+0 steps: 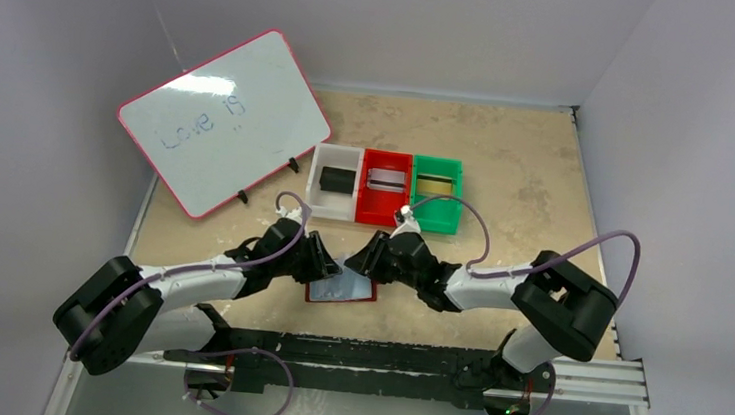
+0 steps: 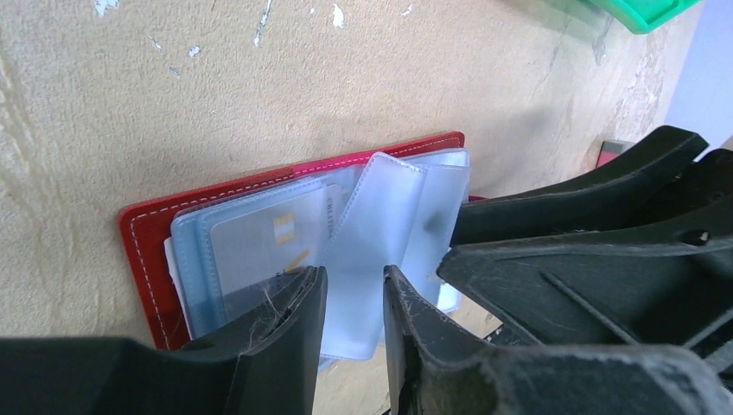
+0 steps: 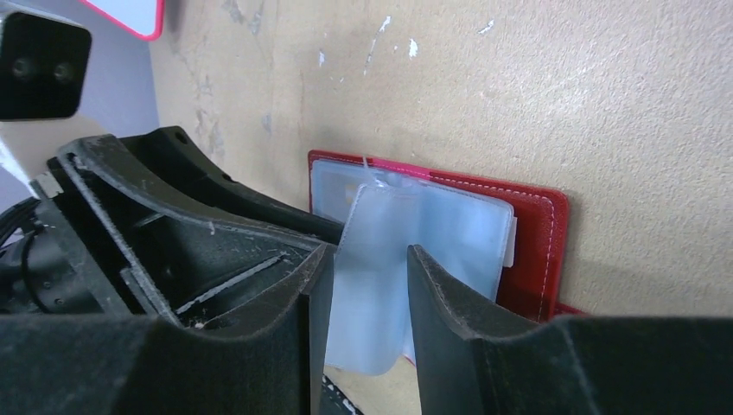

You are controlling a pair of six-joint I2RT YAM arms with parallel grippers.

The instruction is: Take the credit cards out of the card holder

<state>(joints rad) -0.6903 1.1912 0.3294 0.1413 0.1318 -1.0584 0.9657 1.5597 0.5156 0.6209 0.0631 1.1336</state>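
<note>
Left wrist view first: left gripper (image 2: 350, 324) parted, not clamping, just straddling a floppy clear sleeve (image 2: 380, 225) of the card holder (image 2: 143, 251). Same deal for the right gripper (image 3: 363, 298), spread loose around that sleeve from the card holder's other side. Lying open and flat on the table (image 1: 526, 181), squeezed between both grippers, with a grey card (image 2: 268, 238) tucked in a pocket. Risky bit imo: pinching only plastic and dragging the whole card holder up, never sliding the grey card out. Could also clash, being crammed so close. Past the card holder, three bins (image 1: 381, 215), seemingly holding cards (image 1: 336, 179) already.
</note>
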